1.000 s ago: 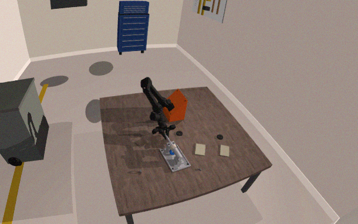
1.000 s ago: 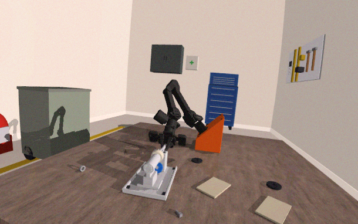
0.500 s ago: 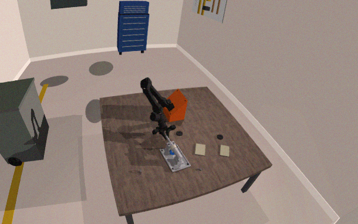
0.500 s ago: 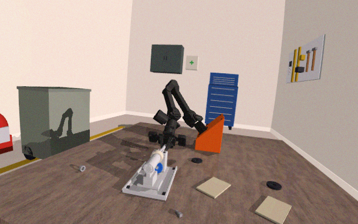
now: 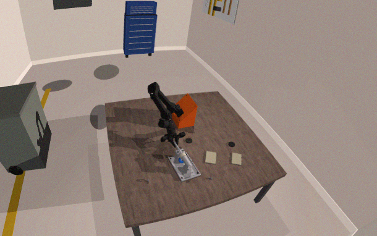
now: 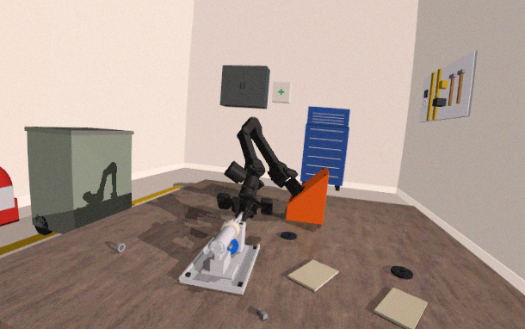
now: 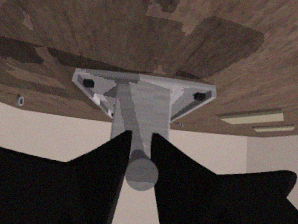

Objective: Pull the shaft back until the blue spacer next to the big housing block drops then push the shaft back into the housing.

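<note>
My gripper point(image 5: 175, 144) point(image 6: 242, 215) point(image 7: 141, 137) is shut on the shaft, whose round grey end point(image 7: 142, 174) shows between the fingers in the wrist view. The grey-white fixture stands on a base plate point(image 5: 191, 178) point(image 6: 211, 287), with an upright plate point(image 7: 152, 107) on the arm's side and a big housing point(image 6: 220, 246) at the other. A blue spacer point(image 5: 180, 160) point(image 6: 233, 246) shows beside the housing; whether it still hangs on the shaft is unclear. A cream spacer point(image 6: 232, 225) is nearer the gripper. The shaft's inner part is hidden.
An orange wedge point(image 5: 186, 115) point(image 6: 310, 207) stands beside the arm. Black discs point(image 6: 288, 235) point(image 6: 402, 272) and cream tiles point(image 6: 313, 275) point(image 6: 401, 307) lie right of the fixture. A small bolt point(image 6: 262, 313) lies in front, a grey ring point(image 6: 117, 247) to the left.
</note>
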`<state>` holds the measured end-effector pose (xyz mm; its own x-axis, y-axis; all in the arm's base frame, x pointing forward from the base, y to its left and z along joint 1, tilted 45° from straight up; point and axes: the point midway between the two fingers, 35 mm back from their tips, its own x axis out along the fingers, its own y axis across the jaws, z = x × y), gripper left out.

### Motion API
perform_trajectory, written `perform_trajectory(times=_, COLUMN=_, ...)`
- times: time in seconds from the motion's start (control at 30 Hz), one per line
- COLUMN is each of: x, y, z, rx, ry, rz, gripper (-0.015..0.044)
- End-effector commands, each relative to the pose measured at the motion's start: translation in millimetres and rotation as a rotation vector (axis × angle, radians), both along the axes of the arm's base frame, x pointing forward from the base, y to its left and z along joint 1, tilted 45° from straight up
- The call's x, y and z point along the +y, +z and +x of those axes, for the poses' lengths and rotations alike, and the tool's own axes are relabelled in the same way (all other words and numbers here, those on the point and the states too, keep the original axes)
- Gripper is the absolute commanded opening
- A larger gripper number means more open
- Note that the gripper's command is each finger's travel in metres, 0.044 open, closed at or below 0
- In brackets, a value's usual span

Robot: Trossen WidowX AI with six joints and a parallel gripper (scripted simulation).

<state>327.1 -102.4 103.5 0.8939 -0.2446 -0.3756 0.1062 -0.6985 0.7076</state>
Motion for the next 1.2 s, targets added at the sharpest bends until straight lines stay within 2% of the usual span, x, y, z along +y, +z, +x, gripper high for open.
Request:
perform_trajectory(times=0.0, x=1.0, y=1.1, z=2.6, rx=-0.003, ry=0.004, rz=0.002, gripper=0.0)
perform_trajectory(times=1.17, x=2.3, y=0.9, z=13.6, rx=-0.004, ry=0.004, rz=0.002, gripper=0.0)
